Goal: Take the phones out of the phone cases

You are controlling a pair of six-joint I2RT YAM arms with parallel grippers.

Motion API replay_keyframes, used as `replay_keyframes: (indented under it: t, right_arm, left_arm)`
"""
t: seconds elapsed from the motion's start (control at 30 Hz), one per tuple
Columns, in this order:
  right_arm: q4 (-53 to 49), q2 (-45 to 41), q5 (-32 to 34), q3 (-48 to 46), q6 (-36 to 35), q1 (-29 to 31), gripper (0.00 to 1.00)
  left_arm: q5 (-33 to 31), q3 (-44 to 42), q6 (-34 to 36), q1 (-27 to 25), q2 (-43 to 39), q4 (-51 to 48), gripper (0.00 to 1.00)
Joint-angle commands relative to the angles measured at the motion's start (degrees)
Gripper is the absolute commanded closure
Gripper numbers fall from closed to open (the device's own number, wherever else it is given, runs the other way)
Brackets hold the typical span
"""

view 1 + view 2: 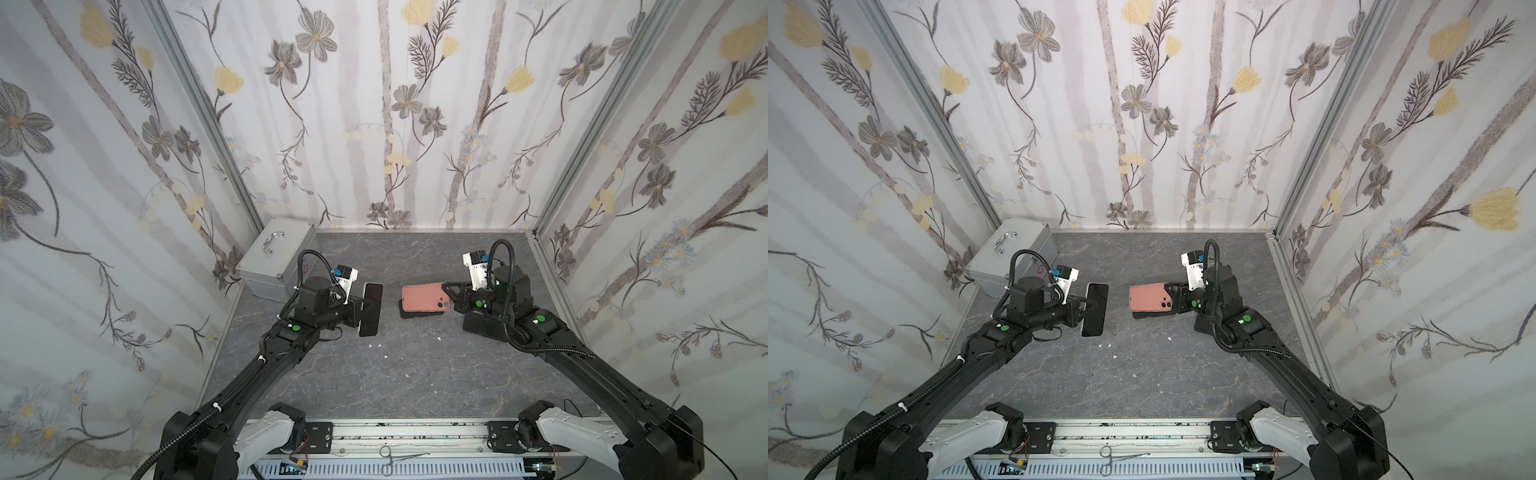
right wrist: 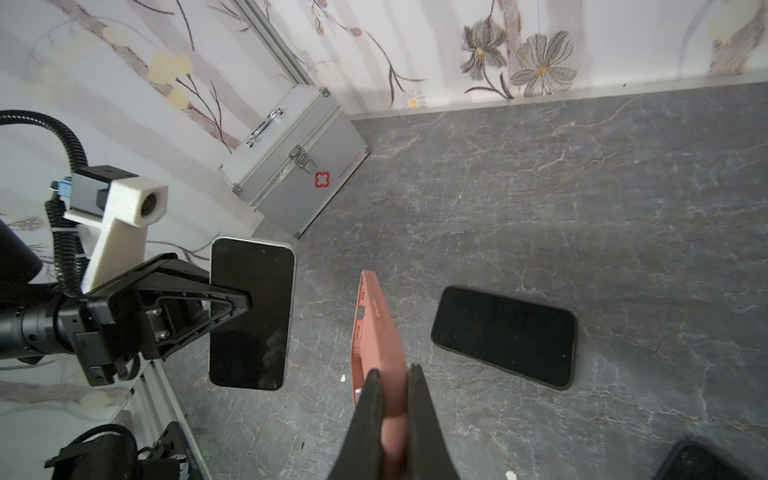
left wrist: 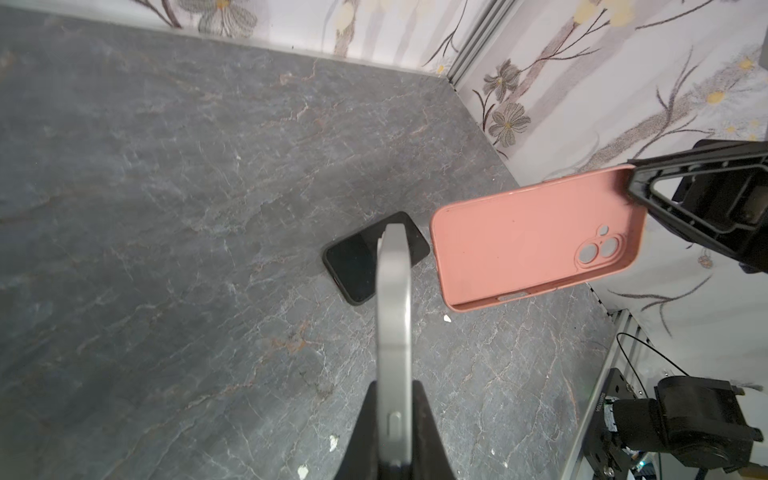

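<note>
In the far left corner of the grey marbled table [image 1: 374, 374] sits a silver metal first-aid box [image 2: 291, 166] with a red cross on its front. Its lid is down and its latch is fastened, so whatever it holds cannot be seen. Just in front of it, the left gripper [image 2: 245, 303] is clamped tight on the phone [image 1: 371, 309]. The phone is a silver-edged handset with a dark screen, held on its long edge above the table and wholly free of any cover. Across a clear gap to the right hangs the pink phone case [image 3: 532, 241], pinched at its camera end by the right gripper [image 2: 395, 395], whose jaws are closed hard on the thin shell. The case is empty (its lens openings show straight through, and only its raised rim stands around a bare inner face). It is lifted off the table and well apart from the phone. Beneath the case a second black phone [image 2: 505, 334] lies flat, screen up, in a dark cover of its own. A few white scraps [image 1: 378, 345] dot the table between the arms. Steel forceps [image 1: 399, 457] rest on the front rail.
</note>
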Motion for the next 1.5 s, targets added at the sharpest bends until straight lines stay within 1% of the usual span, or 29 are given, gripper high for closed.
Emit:
replay_keyframes:
  t: [0.0, 0.2, 0.33, 0.47, 0.57, 0.67, 0.87, 1.1, 1.37, 1.47]
  right_arm:
    - [3.05, 1.06, -0.99, -1.09, 4.19, 1.53, 1.00]
    - [6.91, 3.03, -0.23, -3.97, 8.72, 4.05, 1.00]
    - [8.42, 4.81, -0.28, -4.85, 9.21, 5.17, 1.00]
    - [9.90, 6.50, -0.22, -5.40, 9.08, 6.73, 1.00]
    - [11.67, 7.80, -0.65, -5.51, 9.73, 7.66, 1.00]
    - [13.73, 9.17, -1.10, -7.97, 10.94, 7.91, 1.00]
    - [16.39, 12.79, -1.96, -8.31, 12.51, 8.48, 1.00]
    - [21.33, 16.32, -1.68, -9.49, 15.44, 9.50, 1.00]
    - [23.76, 19.06, -0.75, -9.87, 18.05, 11.02, 1.00]
    - [23.74, 21.48, -0.11, -9.57, 18.05, 11.15, 1.00]
  left_arm:
    - [0.68, -2.41, -6.21, 0.43, -0.37, 2.90, 1.00]
    - [-1.62, -7.27, -7.92, 0.62, 0.86, 2.85, 1.00]
    - [-2.65, -9.11, -8.68, 2.07, 2.78, 2.68, 1.00]
    - [-0.56, -8.58, -8.38, 3.05, 6.61, 2.41, 1.00]
    - [-0.82, -8.08, -7.45, 3.51, 8.47, 1.81, 1.00]
    - [-0.75, -7.45, -6.41, 4.30, 10.24, 1.31, 1.00]
    - [0.88, -6.21, -4.43, 4.92, 14.73, 0.75, 1.00]
    - [0.67, -5.71, -3.39, 5.21, 17.56, 0.69, 1.00]
    - [0.24, -6.02, -3.16, 5.58, 18.79, 0.73, 1.00]
    - [-0.11, -6.11, -3.21, 5.76, 19.37, 0.73, 1.00]
